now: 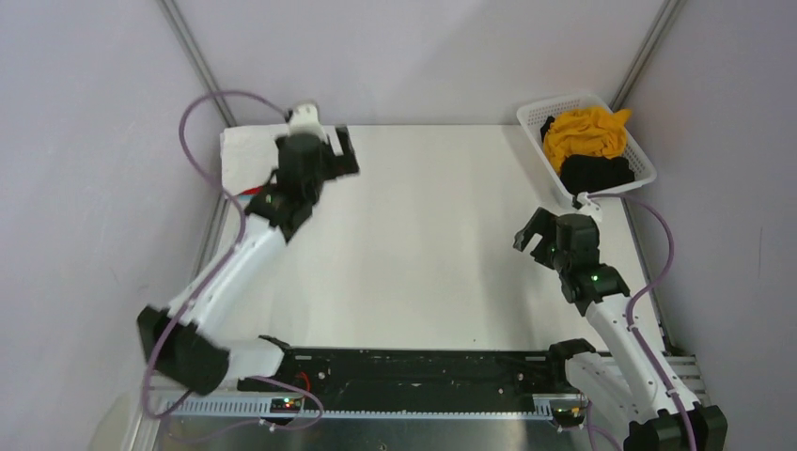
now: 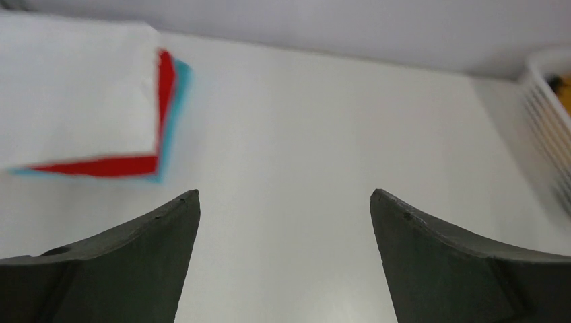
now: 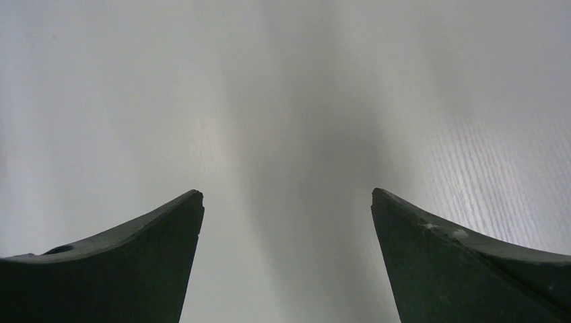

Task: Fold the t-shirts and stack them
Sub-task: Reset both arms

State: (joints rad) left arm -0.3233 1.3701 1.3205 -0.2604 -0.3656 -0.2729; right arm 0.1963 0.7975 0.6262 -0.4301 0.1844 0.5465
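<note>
Table (image 1: 432,254): open surface from 9 to 3 o'clock between the arms. Left gripper (image 1: 340,155), jaws wide apart and empty, hangs at the far-left corner. Its wrist view shows the stack at 10 o'clock of the tips: white t-shirt (image 2: 74,87) over red t-shirt (image 2: 101,166) over light blue t-shirt (image 2: 176,101). Right gripper (image 1: 531,235), equally wide and empty, hangs over tabletop. At its 1 o'clock, the edge basket (image 1: 554,103) holds the mustard yellow t-shirt (image 1: 585,132) and black t-shirt (image 1: 597,172).

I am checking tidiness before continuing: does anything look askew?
Only slightly: in the far-left stack, the red shirt and light blue shirt stick out beyond the white shirt on top, so edges look uneven.
</note>
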